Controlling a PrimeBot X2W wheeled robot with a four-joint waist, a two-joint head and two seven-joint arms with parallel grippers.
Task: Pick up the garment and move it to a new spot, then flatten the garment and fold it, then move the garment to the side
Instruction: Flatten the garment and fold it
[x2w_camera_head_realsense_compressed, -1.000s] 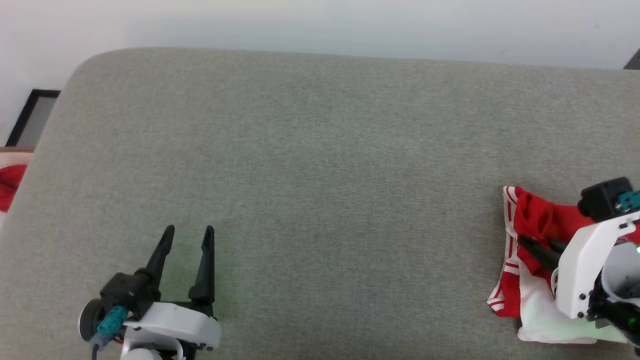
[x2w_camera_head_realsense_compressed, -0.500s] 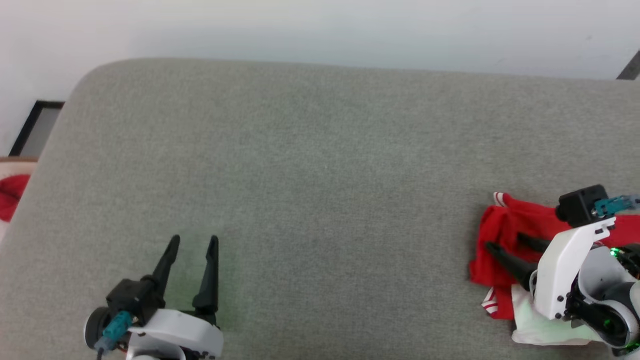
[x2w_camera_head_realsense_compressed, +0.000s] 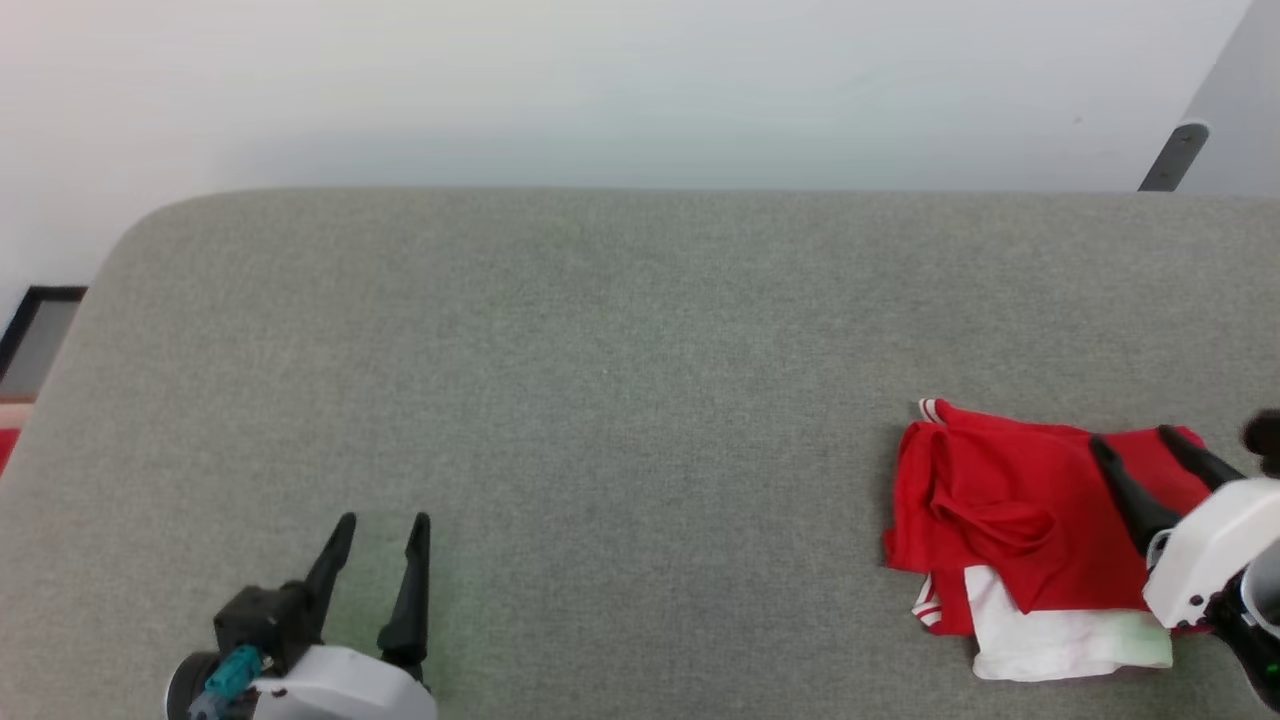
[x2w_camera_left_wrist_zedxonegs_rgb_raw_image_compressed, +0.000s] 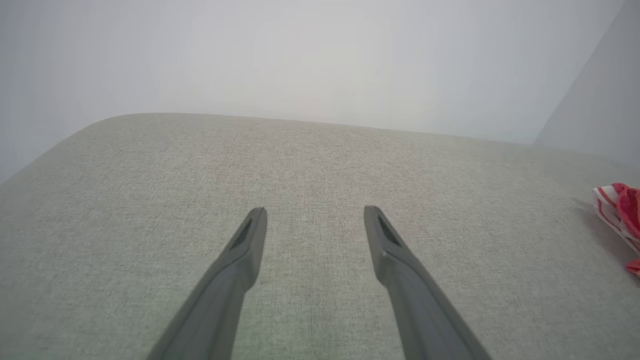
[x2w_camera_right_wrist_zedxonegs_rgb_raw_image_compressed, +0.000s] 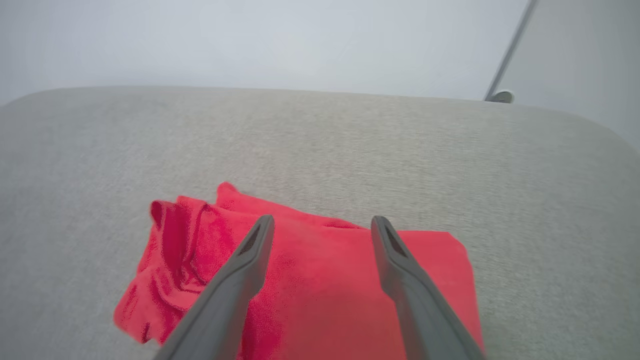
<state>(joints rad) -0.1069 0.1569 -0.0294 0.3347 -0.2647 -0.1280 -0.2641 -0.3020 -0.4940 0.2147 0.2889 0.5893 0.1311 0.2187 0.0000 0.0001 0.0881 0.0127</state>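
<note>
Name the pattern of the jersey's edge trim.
The trim is white with red stripes, clearest in left wrist view.

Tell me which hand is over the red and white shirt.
The right hand, open above the folded red-and-white jersey shirt; the left hand is over bare grey upholstery.

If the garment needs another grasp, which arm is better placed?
Right. The right gripper is open directly over the garment at the right end of the grey surface; the left gripper, also open, is far away over bare fabric.
</note>
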